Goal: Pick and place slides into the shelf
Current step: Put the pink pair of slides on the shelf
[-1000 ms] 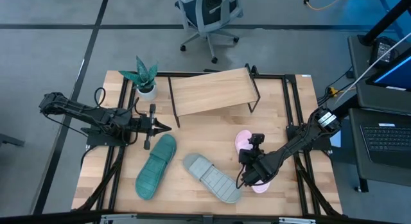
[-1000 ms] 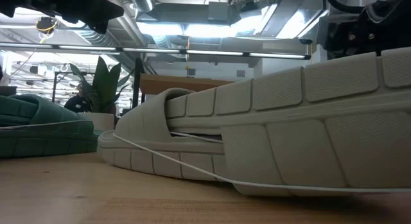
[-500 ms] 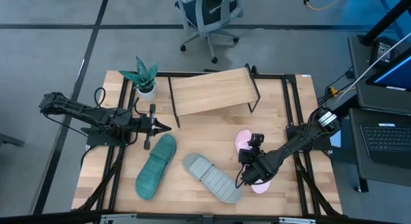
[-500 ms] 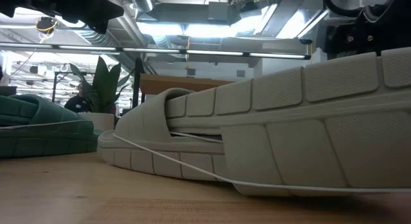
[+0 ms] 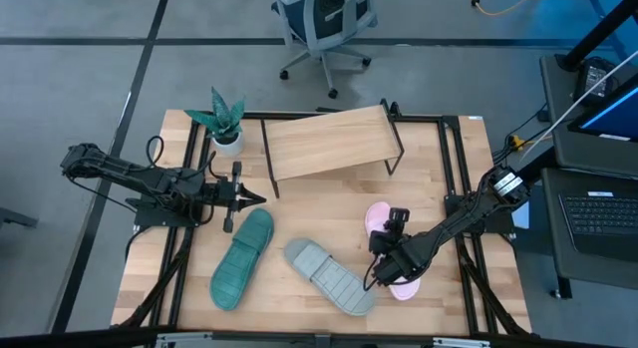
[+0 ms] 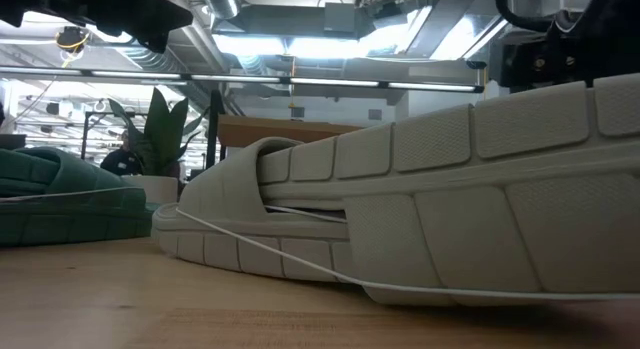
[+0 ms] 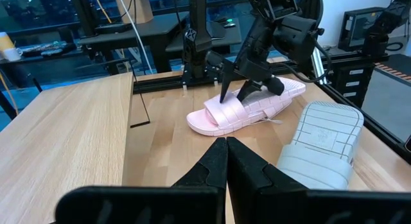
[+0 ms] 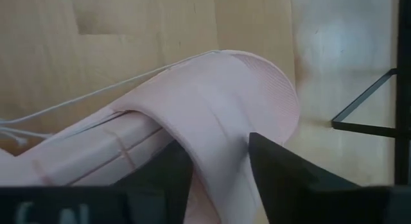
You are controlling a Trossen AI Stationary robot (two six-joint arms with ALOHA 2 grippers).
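The pink slide (image 5: 383, 228) lies on the bench (image 5: 329, 203) toward its right side, in front of the shelf's right end. The right gripper (image 5: 384, 265) is down on it; in the right wrist view the two dark fingers (image 8: 282, 176) stand apart, one on each side of the pink strap (image 8: 212, 115), with the strap between them. Whether they press on the strap cannot be told. In the left wrist view the same gripper (image 7: 241, 94) shows with its fingertips spread astride the strap of the pink slide (image 7: 247, 108).

Just beside it, toward the bench's middle front, lies the grey slide (image 5: 329, 275), set at a slant; its heel end comes close to the right gripper. In the low view the grey slide (image 6: 420, 204) fills most of the picture. Next to its other end lies the teal slide (image 5: 241, 259), also slanted, toward the front left part of the bench.

The shelf (image 5: 329, 141) stands at the bench's rear middle, its board bare. A potted plant (image 5: 225, 121) stands at the rear, just beside the shelf's left end.

The left gripper (image 5: 257, 198) hovers at the bench's left side, near the shelf's left front leg and beyond the teal slide's toe, its fingers (image 7: 221, 166) closed together on nothing.
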